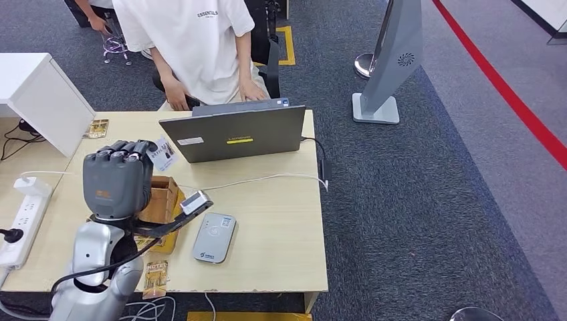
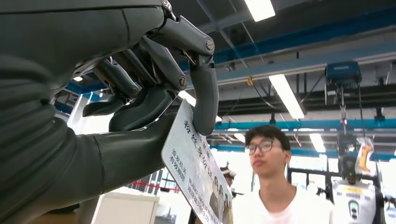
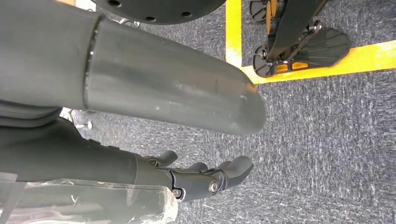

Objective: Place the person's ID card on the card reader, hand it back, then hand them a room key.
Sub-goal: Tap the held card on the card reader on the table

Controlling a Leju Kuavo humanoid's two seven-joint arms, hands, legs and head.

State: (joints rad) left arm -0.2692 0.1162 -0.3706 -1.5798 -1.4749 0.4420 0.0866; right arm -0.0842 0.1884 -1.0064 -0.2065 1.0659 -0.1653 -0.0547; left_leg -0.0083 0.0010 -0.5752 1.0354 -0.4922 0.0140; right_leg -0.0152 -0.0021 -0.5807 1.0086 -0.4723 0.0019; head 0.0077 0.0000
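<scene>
The white printed ID card [image 1: 162, 154] is pinched between thumb and fingers of the raised left hand [image 1: 118, 177], above the light wooden desk [image 1: 281, 221] and toward the person in a white T-shirt [image 1: 194, 40] behind the grey laptop [image 1: 234, 134]. The flat grey card reader [image 1: 214, 238] lies on the desk nearby. The right hand [image 3: 205, 179] hangs over the carpet, fingers loose and holding nothing.

Left hand: the left hand [image 1: 117, 177] is raised above the table's left part, its back to the camera, pinching the ID card [image 1: 162, 154] at its fingertips.
Card reader: the grey card reader [image 1: 214, 237] lies flat near the table's front edge, nothing on it.
Box: a brown cardboard box [image 1: 160, 200] sits just beside the hand.
Laptop: a grey laptop [image 1: 234, 132] stands open at the far edge.
Person: a person [image 1: 190, 47] in a white shirt sits behind the laptop.
Power strip: a white power strip [image 1: 23, 217] lies along the left edge.
Table: the wooden table [image 1: 281, 221].
</scene>
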